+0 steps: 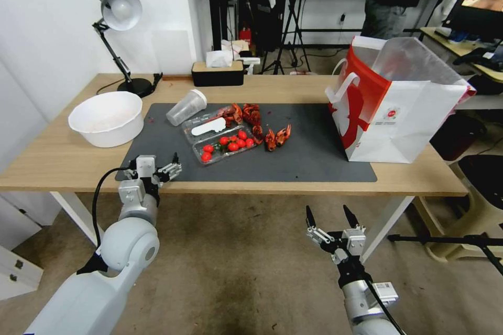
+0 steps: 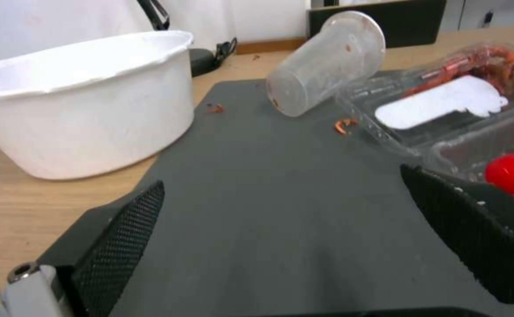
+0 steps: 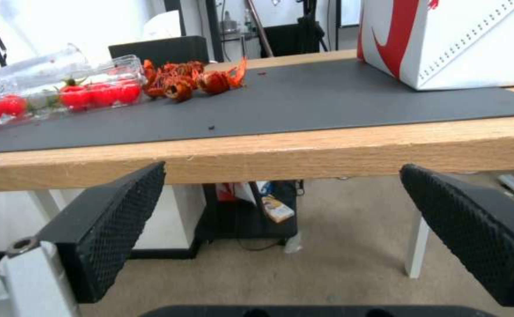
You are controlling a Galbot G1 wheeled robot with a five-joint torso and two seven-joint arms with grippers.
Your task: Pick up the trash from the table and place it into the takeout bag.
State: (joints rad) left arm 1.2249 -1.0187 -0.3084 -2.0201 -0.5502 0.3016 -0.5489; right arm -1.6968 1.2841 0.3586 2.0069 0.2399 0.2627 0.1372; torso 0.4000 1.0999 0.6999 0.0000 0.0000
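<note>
On the table (image 1: 63, 162) lies a dark grey mat (image 1: 314, 152) with the trash on it. A clear plastic cup (image 1: 186, 107) (image 2: 327, 61) lies on its side. Beside it sits a clear clamshell box (image 1: 222, 138) (image 2: 445, 110) holding cherry tomatoes (image 3: 92, 94), with red crayfish shells (image 1: 275, 137) (image 3: 192, 81) next to it. A white bowl (image 1: 106, 118) (image 2: 86, 97) stands left of the mat. The takeout bag (image 1: 403, 110) (image 3: 462, 39) stands upright and open-topped at the right. My left gripper (image 1: 157, 166) (image 2: 280, 189) hovers open over the mat's front left corner. My right gripper (image 1: 332, 220) (image 3: 280, 180) hangs open below the table's front edge.
A black desk lamp (image 1: 119, 15) and a black tissue box (image 1: 217, 73) stand along the table's back edge. Tripods, a dark stand and a person are in the room behind. A second desk (image 1: 461, 47) lies behind the bag.
</note>
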